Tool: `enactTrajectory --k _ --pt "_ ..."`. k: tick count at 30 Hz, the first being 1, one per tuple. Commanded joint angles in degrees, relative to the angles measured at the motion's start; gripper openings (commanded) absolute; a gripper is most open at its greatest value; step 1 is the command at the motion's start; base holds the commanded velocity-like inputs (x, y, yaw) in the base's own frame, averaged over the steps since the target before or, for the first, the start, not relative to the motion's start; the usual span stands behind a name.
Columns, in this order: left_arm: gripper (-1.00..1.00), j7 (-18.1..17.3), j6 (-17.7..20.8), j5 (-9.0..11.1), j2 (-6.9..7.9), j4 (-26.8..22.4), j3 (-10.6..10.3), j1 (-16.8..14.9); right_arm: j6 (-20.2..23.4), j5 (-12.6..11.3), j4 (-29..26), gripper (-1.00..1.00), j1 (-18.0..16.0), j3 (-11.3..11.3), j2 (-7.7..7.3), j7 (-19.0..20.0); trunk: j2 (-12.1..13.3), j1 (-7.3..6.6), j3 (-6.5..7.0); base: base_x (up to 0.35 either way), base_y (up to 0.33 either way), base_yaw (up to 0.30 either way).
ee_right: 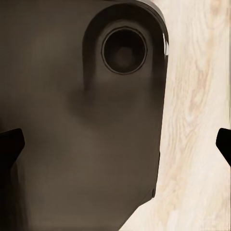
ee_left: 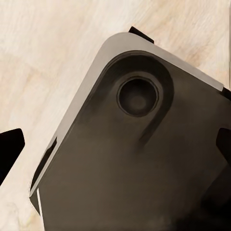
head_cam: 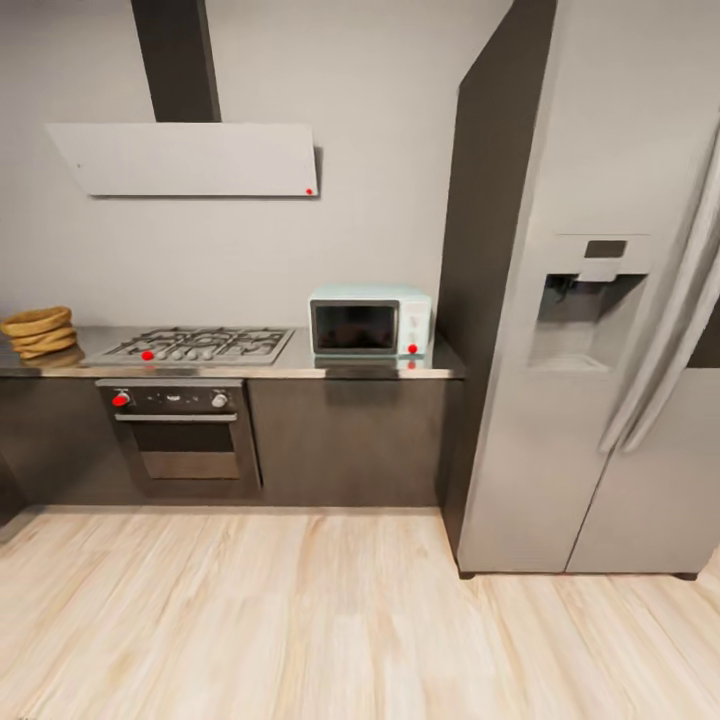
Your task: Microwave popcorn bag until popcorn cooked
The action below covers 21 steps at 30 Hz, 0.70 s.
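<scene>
Still far off: microwave (head_cam: 370, 321) sits on the countertop (head_cam: 300, 368) ahead, slightly left. Both my grippers gape open, empty, over the robot base (ee_left: 134, 159).

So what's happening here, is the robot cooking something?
Not yet. It stands back on the wooden floor, facing the kitchen. The mint-blue microwave sits shut on the countertop beside the gas hob, next to a tall fridge. Neither gripper holds anything; both wrist cameras look down at the robot's dark base.

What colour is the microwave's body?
Pale mint-blue, with a dark glass door; the microwave shows best in the head view.
</scene>
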Motion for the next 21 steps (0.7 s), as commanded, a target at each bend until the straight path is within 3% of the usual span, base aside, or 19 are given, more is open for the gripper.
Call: enactTrajectory --k 1,11,21 --pt "1.00 0.1 0.0 0.1 0.00 -0.1 0.0 0.0 -0.2 0.0 0.0 1.00 0.0 0.0 -0.01 0.0 0.0 0.04 -0.04 0.317 0.000 0.277" --pt "1.00 0.0 0.0 0.0 -0.09 -0.1 -0.1 0.0 -0.2 0.0 0.0 1.00 0.0 0.0 -0.01 0.0 0.0 0.04 -0.04 0.318 0.000 0.262" --pt "1.00 0.1 0.1 -0.1 -0.18 -0.1 -0.3 0.0 -0.1 0.2 0.0 1.00 0.0 0.1 -0.24 0.1 0.0 0.04 -0.04 0.318 0.000 0.012"
